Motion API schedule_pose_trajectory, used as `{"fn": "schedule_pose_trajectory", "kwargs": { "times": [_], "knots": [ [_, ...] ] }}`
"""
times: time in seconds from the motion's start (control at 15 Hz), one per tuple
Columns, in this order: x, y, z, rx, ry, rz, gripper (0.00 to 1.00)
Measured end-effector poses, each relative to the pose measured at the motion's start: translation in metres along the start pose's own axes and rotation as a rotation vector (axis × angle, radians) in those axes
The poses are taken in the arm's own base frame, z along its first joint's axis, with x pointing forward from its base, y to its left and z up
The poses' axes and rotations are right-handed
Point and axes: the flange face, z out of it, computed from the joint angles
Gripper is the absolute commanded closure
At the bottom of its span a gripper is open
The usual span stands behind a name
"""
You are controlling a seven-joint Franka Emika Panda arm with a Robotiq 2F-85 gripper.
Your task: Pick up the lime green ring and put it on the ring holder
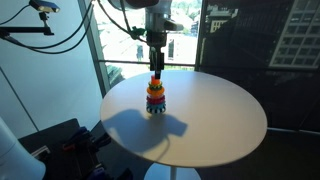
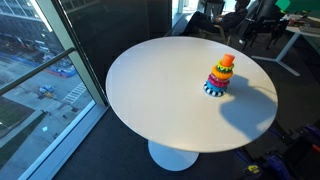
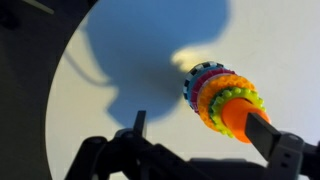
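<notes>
The table [image 2: 150,90] looked smooth and matt white; the ring holder [image 2: 220,78] was bright, slightly glossy plastic with ridged ring edges.

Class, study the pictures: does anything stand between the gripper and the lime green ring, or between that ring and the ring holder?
Nothing visible stands in the way. The lime green ring already sits on the ring holder, just below its orange top, and the gripper hangs right above the stack.

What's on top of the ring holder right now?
A pile of coloured rings sits on the ring holder, with the lime green ring uppermost, just under the orange peg tip. The post inside is covered by the rings.
</notes>
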Motion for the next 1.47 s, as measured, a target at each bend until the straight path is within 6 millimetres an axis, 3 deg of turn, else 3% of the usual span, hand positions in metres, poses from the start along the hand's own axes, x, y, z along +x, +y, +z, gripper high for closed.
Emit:
{"fn": "schedule_pose_trajectory", "kwargs": {
  "times": [0.4, 1.13, 1.47],
  "knots": [
    [-0.033, 0.021, -0.025, -0.034, 0.005, -0.026, 0.0],
    [-0.082, 0.05, -0.097, -0.003, 0.071, -0.003, 0.0],
    [-0.09, 0.053, -0.1, -0.005, 0.065, -0.026, 0.0]
  ]
}}
